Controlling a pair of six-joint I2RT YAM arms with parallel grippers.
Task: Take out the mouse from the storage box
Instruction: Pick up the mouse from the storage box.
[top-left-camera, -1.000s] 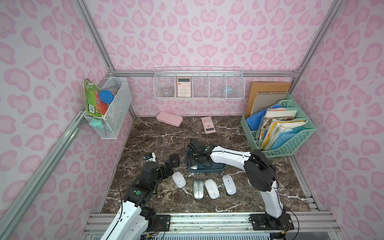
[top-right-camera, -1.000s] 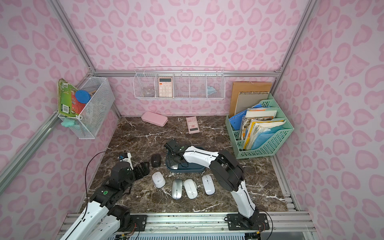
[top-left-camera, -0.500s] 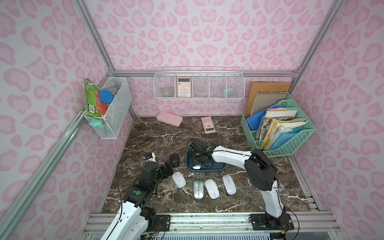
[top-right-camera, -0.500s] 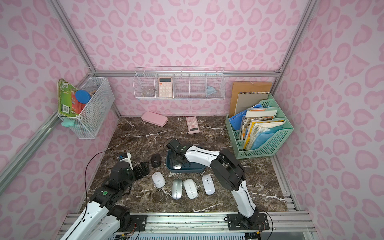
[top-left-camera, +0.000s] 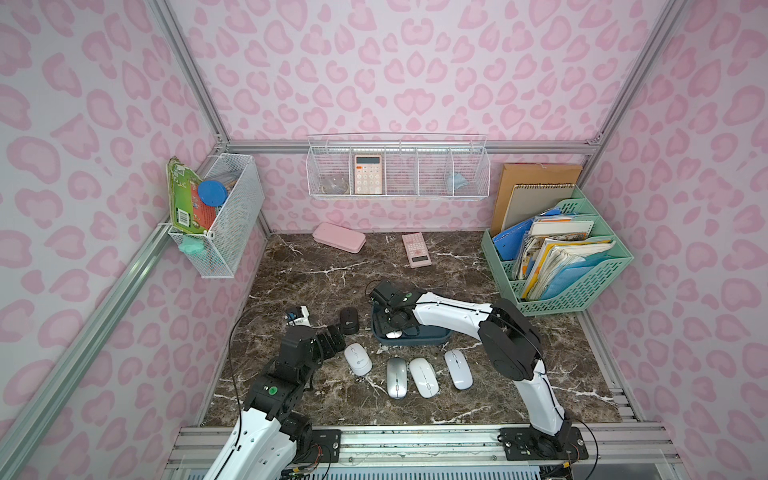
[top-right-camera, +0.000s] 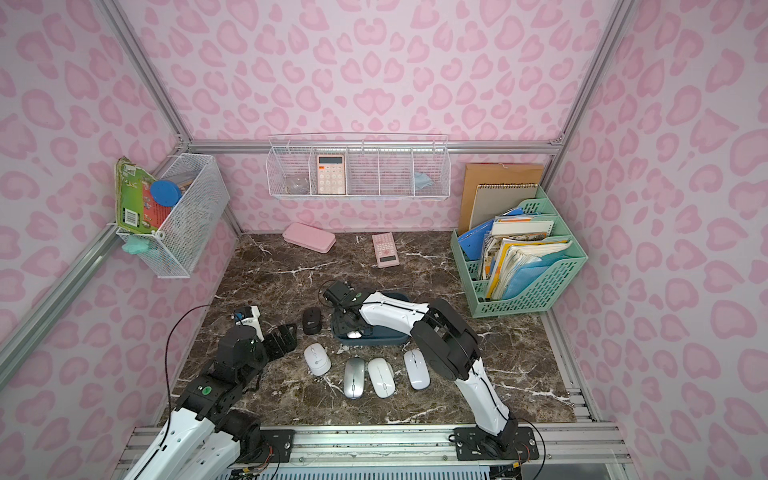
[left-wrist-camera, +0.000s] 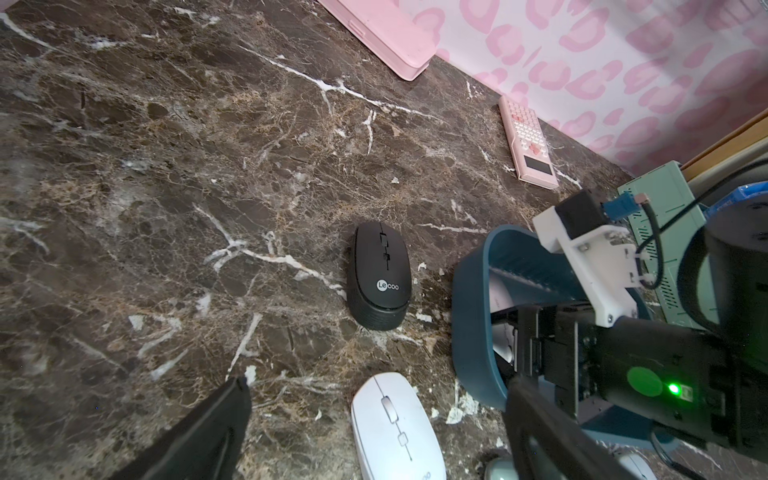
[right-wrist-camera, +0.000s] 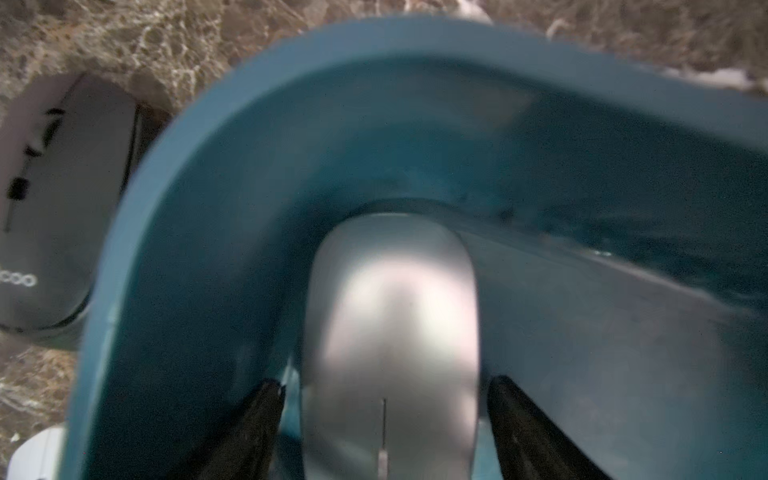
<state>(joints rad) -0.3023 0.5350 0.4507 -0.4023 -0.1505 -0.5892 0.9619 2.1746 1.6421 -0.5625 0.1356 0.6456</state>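
The dark teal storage box (top-left-camera: 419, 340) (top-right-camera: 380, 340) (left-wrist-camera: 469, 328) lies mid-table. A silver-white mouse (top-left-camera: 392, 333) (top-right-camera: 354, 334) (right-wrist-camera: 390, 307) rests inside it, by its rounded end wall (right-wrist-camera: 199, 174). My right gripper (top-left-camera: 395, 323) (top-right-camera: 353, 323) (right-wrist-camera: 384, 384) reaches down into the box and straddles the mouse. Its black fingers (right-wrist-camera: 266, 399) stand open, with a thin gap on each side. My left gripper (top-left-camera: 332, 338) (top-right-camera: 284, 336) (left-wrist-camera: 380, 384) hangs wide open and empty, low over the table to the left of the box.
A black mouse (top-left-camera: 349, 320) (left-wrist-camera: 380, 278) lies just left of the box. One white mouse (top-left-camera: 358, 359) (left-wrist-camera: 395, 428) lies below it. A silver mouse (top-left-camera: 396, 377) and two white ones (top-left-camera: 424, 376) line the front. Pink case (top-left-camera: 338, 237), pink calculator (top-left-camera: 416, 249), green file rack (top-left-camera: 557, 286) stand behind.
My right gripper has shifted slightly inside the box and its jaws have drawn a little closer round the mouse. The left arm has moved back slightly.
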